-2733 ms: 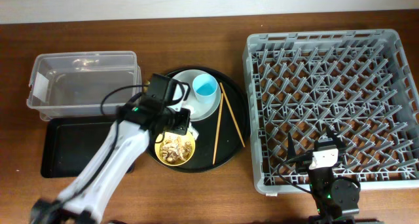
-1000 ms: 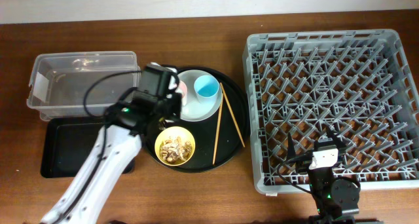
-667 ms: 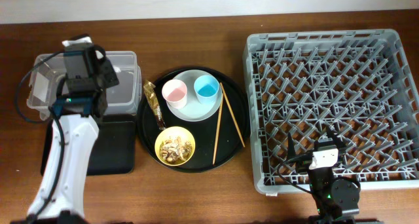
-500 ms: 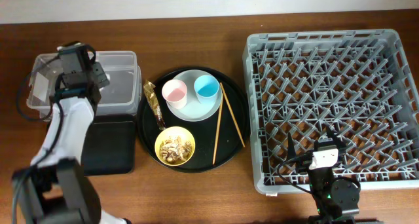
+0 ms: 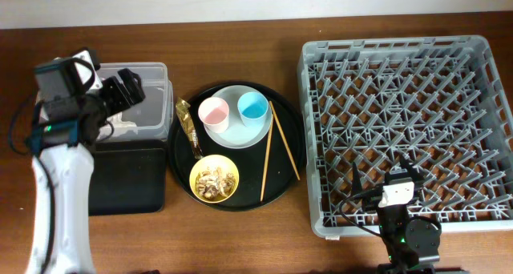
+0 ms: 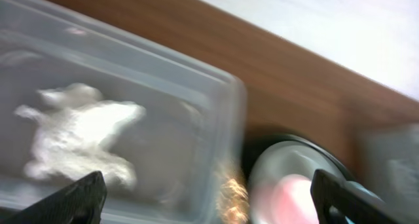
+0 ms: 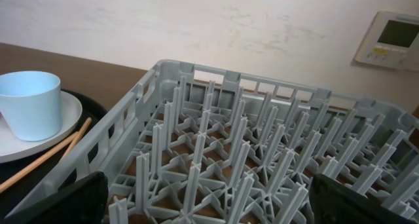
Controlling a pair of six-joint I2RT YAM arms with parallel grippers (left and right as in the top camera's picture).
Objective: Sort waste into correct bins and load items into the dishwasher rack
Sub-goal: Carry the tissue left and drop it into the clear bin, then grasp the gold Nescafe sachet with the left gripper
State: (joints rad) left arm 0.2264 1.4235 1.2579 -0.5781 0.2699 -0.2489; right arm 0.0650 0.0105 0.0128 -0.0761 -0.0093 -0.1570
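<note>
Reading the overhead view as a dial centred on the round black tray (image 5: 250,176):

My left gripper (image 6: 213,199) hangs over the clear tub (image 5: 152,72) at 9 to 10 o'clock, jaws wide apart and holding nothing. The wrist view is blurred, but the crumpled tissue (image 6: 78,135) shows lying inside the tub. The shallow black tray (image 5: 132,186) sits against the tub's near side at 8 o'clock.

On the round tray, the foil wrapper (image 5: 190,128) lies along the 9 o'clock rim. The yellow bowl (image 5: 193,178) with the food scraps (image 5: 214,180) is at 7 o'clock. The pink cup (image 5: 213,111) and blue cup (image 5: 252,107) stand on the plate (image 5: 240,134) toward 12. The chopsticks (image 5: 284,139) lie at 3.

The dishwasher rack (image 5: 393,43), at 3 o'clock on the tabletop, holds none of the items. My right gripper (image 7: 209,201) rests at its near edge, jaws apart and empty.

I judge the tissue done and waste sorting as the step in hand. Next I would swing right toward 9 o'clock, come down on the wrapper and close across its narrow width, clear of the pink cup.
</note>
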